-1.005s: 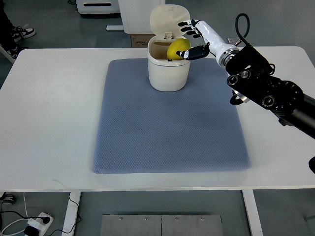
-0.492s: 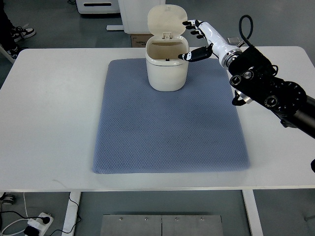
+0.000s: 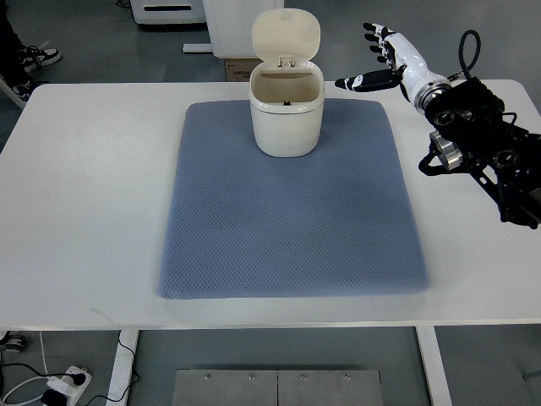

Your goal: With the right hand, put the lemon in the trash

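The lemon cannot be seen anywhere; the trash bin (image 3: 287,114) stands with its lid (image 3: 286,35) tipped up and back, and its dim inside does not show what it holds. The bin sits on the far middle of a blue mat (image 3: 287,211) (which covers the centre of the white worktop (image 3: 84,194)). To the right of the bin, well apart from it, the right hand (image 3: 385,61) hangs with fingers (image 3: 376,38) spread, holding nothing.
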`<state>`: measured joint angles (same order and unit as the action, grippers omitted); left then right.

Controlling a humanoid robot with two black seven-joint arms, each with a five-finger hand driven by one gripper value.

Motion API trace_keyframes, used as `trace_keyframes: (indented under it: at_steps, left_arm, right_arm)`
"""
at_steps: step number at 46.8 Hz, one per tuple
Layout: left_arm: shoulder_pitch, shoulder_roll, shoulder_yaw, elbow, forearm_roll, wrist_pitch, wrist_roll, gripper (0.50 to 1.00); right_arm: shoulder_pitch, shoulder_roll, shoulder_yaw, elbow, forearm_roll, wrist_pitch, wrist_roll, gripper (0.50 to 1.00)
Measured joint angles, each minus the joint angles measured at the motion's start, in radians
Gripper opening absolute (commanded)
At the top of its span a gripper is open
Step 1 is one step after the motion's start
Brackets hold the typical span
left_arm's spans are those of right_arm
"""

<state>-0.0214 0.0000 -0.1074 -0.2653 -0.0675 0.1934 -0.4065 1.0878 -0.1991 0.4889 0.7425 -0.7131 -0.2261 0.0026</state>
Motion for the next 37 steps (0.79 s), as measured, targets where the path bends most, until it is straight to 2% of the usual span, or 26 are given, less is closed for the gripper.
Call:
trace_keyframes:
  at_steps: [8, 13, 21, 28, 37]
  left_arm:
    - [0.0, 0.0, 0.0, 0.0, 0.0, 0.0, 0.0, 1.0]
    - [0.0, 0.0, 0.0, 0.0, 0.0, 0.0, 0.0, 1.0]
    - [0.0, 0.0, 0.0, 0.0, 0.0, 0.0, 0.0, 1.0]
    - [0.0, 0.0, 0.0, 0.0, 0.0, 0.0, 0.0, 1.0]
    - [0.0, 0.0, 0.0, 0.0, 0.0, 0.0, 0.0, 1.0]
  right_arm:
    - [-0.088, -0.001, 0.13, 0.026, 0.012, 0.001, -0.025, 0.987]
    - [-0.141, 0.0, 0.238, 0.073, 0.012, 0.008, -0.068, 0.993]
    - [-0.264, 0.0, 0.425, 0.174, 0.012, 0.072, -0.132, 0.993]
    - [-0.336, 0.005, 0.522, 0.226, 0.012, 0.086, -0.141, 0.993]
    - [-0.401, 0.04, 0.661, 0.244, 0.012, 0.075, -0.127, 0.991]
